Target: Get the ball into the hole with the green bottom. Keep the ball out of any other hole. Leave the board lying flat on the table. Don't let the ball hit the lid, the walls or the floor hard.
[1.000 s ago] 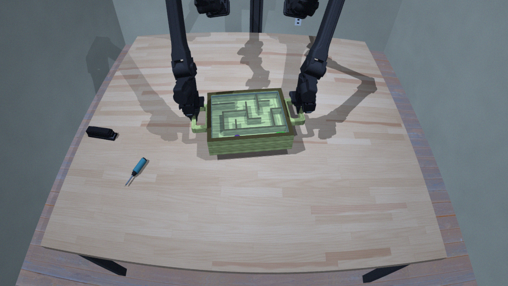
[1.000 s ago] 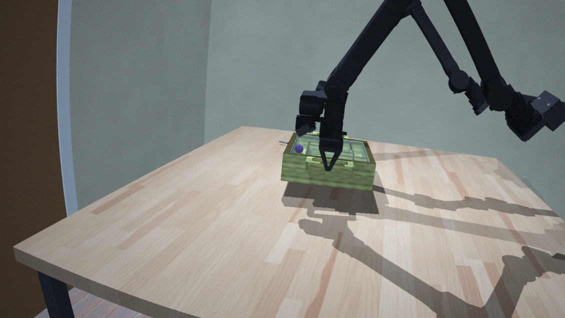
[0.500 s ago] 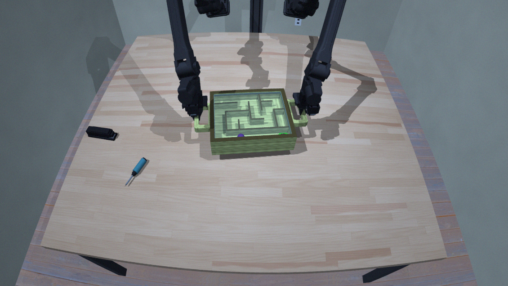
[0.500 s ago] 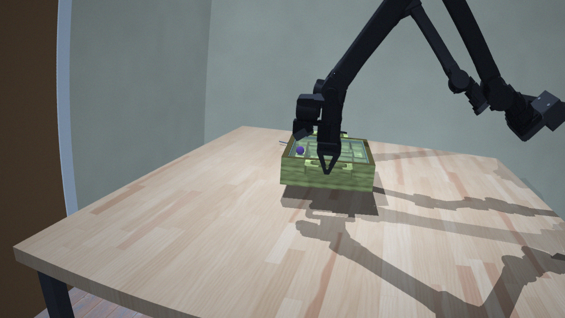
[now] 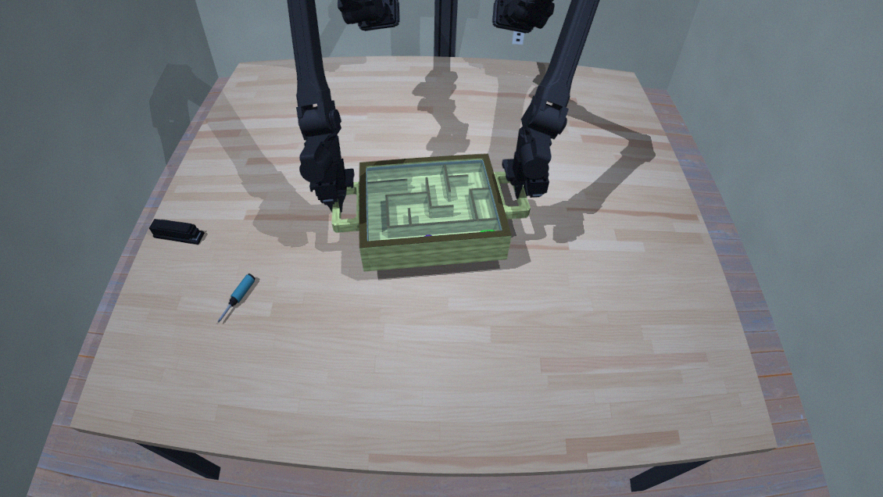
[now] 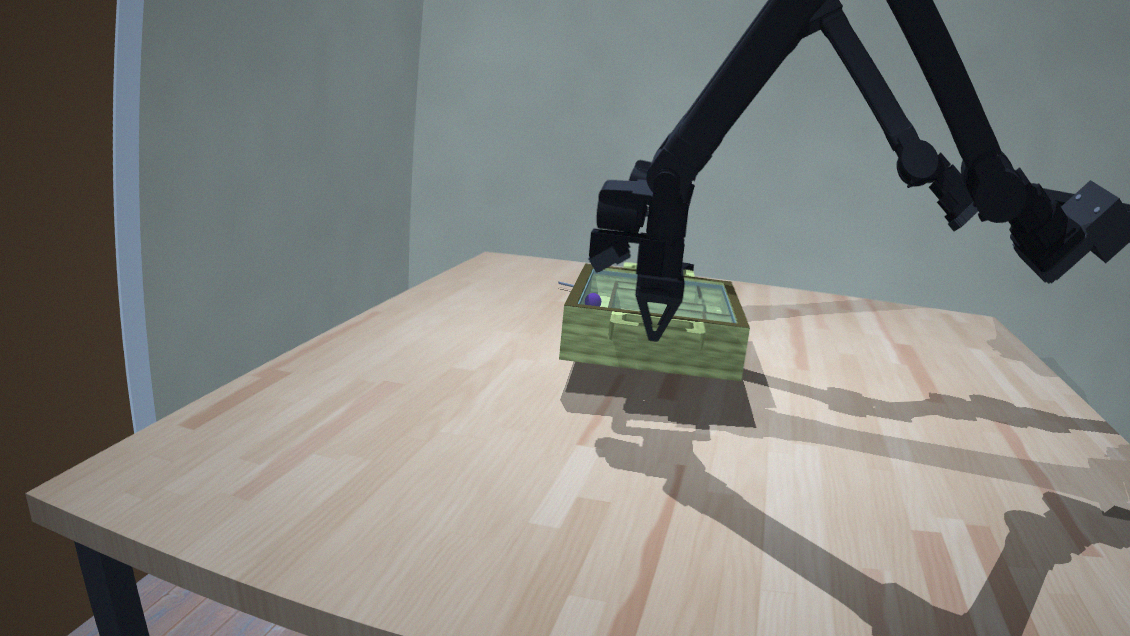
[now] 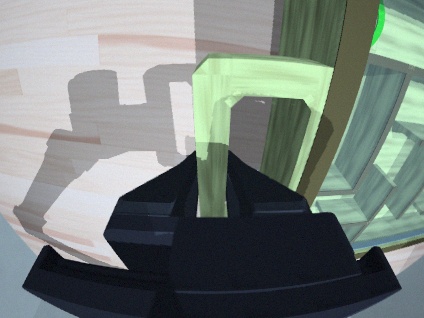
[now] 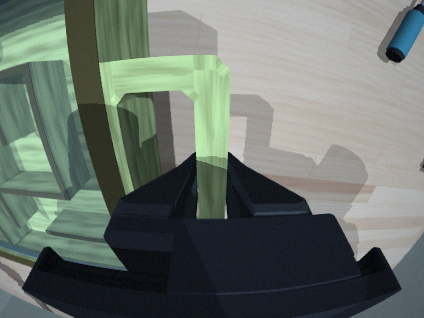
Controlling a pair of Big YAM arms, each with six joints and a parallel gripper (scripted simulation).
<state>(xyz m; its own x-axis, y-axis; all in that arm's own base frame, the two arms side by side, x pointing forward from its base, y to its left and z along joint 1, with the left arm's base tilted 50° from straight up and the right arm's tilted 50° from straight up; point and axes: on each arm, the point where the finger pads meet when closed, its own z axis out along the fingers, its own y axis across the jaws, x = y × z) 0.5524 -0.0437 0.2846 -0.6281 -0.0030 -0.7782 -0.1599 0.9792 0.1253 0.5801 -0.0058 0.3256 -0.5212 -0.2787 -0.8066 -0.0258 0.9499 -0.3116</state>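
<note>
Nearest us in the exterior view is the wooden surface [image 5: 432, 382] [image 6: 395, 505] [image 7: 60, 30] [image 8: 300, 75], spreading across the lower frame beneath the maze board [image 5: 432, 254] [image 6: 656, 347] [image 7: 355, 45] [image 8: 82, 50]. We judge the board lifted, since its shadow lies apart below it there; from above, that gap is harder to read. Our left pincer [image 5: 520, 192] [image 6: 654, 338] [image 7: 212, 158] is clenched on the left handle [image 5: 519, 211] [image 6: 695, 325] [image 7: 275, 75], our right pincer [image 5: 335, 206] [image 8: 211, 159] on the right handle [image 5: 345, 225] [image 8: 212, 110], so gripping is done. Both wrist views show the handle bars between the fingers, which the top view mostly hides. Toward the bottom edge of the maze in the top view, we see the green-bottomed hole [image 5: 487, 231] [image 7: 378, 25] at the lower right and the purple ball [image 5: 427, 235] [image 6: 593, 300] to its left, outside it. The exterior view shows much more of the ball than the sliver visible from above, while neither wrist view shows it; the left one catches the green at upper right. We have yet to roll the ball gently in, then lay the board flat.
</note>
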